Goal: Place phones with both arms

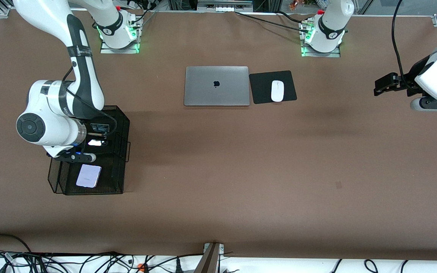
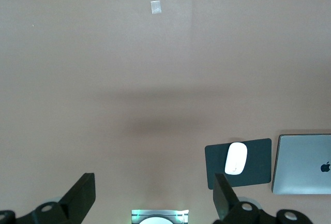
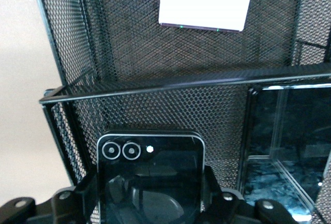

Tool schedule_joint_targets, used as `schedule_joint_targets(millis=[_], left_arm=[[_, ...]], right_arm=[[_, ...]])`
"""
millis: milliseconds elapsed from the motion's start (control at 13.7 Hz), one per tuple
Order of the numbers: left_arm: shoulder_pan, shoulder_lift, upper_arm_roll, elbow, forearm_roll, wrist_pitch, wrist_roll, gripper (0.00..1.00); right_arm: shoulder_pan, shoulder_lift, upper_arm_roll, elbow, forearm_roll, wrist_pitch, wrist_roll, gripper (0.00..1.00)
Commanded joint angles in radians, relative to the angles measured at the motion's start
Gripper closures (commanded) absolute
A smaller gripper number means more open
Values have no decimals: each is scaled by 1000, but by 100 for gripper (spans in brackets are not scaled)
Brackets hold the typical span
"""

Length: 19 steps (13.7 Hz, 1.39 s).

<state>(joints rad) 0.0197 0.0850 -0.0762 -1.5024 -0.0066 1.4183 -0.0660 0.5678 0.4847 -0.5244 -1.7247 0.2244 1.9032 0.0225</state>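
Brown matte table [image 1: 218,182], wide bare middle. Black mesh tray [image 1: 121,125] at right arm's end. Right gripper [image 3: 150,193] in a tray compartment, fingers each side of glossy black phone [image 3: 150,177], grip unclear. Lavender phone [image 1: 88,176] flat in the nearest compartment. Left gripper [image 2: 155,198] waits w/ fingers apart over table.

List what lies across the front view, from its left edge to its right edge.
Right gripper over the mesh tray → pale phone in the tray → laptop → mouse pad → mouse → left gripper, waiting.
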Motion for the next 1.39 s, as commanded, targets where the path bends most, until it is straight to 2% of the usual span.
schedule_joint_targets(millis=[0,219,584,803,1314], left_arm=[[2,-24,1,-22,-21,11,9,0],[2,-22,1,-21,-21,11,8,0],[2,-22,1,-22,-19,11,8,0],[2,-21,1,-22,-19,11,8,0],[2,-21,1,-22,-19,11,9,0]], right_arm=[[1,-24,-11,45,0,-12,7,1],[-29,-9,-11,158,1,-41,-7,1],[-83,57,-8,381,6,-219,-15,1],[-83,54,-11,396,70,-208,-7,1],[-100,58,-13,490,75,-197,62,0]])
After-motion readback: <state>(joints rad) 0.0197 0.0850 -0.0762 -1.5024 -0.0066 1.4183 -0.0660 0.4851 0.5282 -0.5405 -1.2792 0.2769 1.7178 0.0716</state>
